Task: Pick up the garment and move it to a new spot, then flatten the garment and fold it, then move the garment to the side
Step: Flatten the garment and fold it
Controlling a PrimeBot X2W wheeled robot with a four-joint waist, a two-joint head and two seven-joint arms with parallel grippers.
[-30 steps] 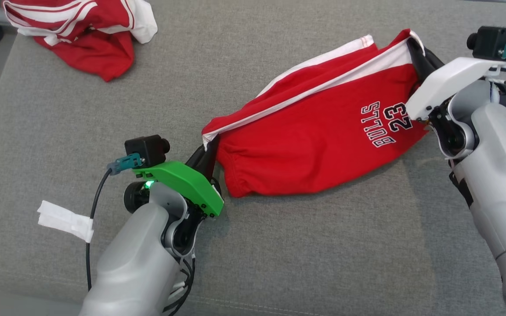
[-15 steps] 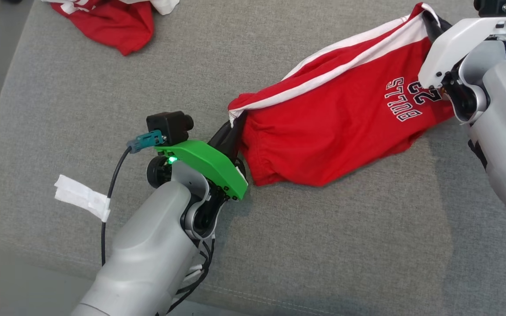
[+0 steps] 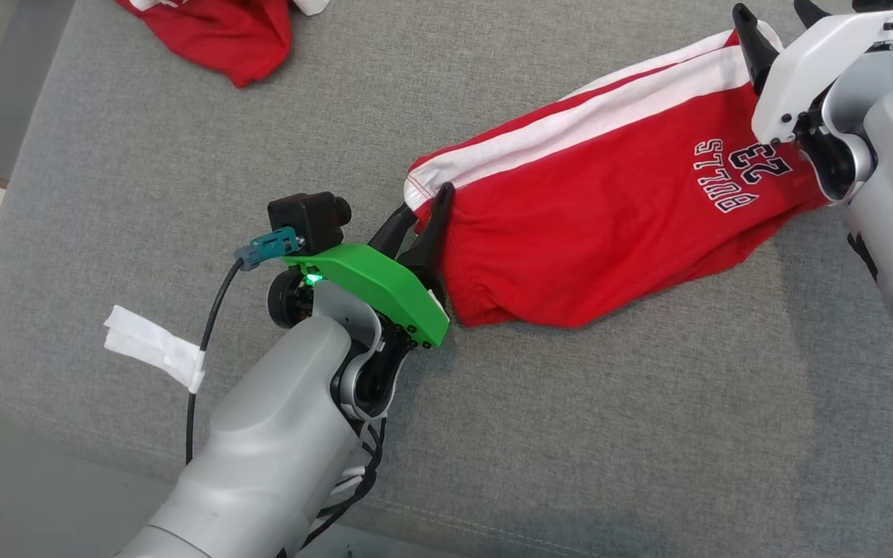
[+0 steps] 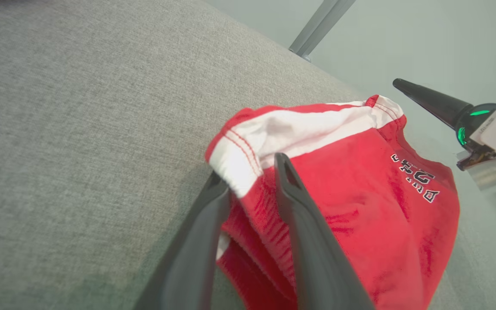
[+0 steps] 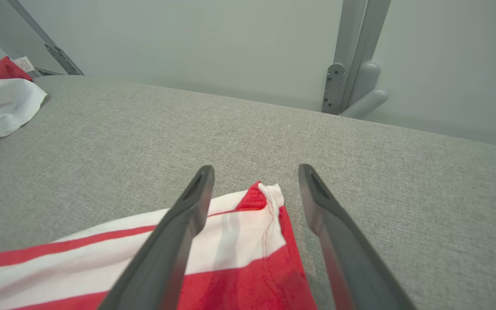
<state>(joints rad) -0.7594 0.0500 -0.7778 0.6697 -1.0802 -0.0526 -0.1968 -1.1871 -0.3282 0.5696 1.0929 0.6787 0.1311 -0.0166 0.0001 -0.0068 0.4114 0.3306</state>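
The garment [image 3: 594, 225], red shorts with a white side stripe and the print "BULLS 23", lies stretched out on the grey cushion [image 3: 183, 139], running from the centre toward the far right.

Near-left corner: the left fingers [image 3: 431, 232] stand apart. The white hem corner sits loosely in the gap between them, as the left wrist view [image 4: 299, 215] shows. The cloth is not pinched.

Far-right corner: the right fingers [image 3: 749, 39] are spread wide. In the right wrist view [image 5: 179, 224] they straddle the red-and-white corner, which lies on the cushion. It touches neither finger.

A second garment [image 3: 222, 31], red and white and crumpled, lies at the cushion's far left, well apart from the shorts.
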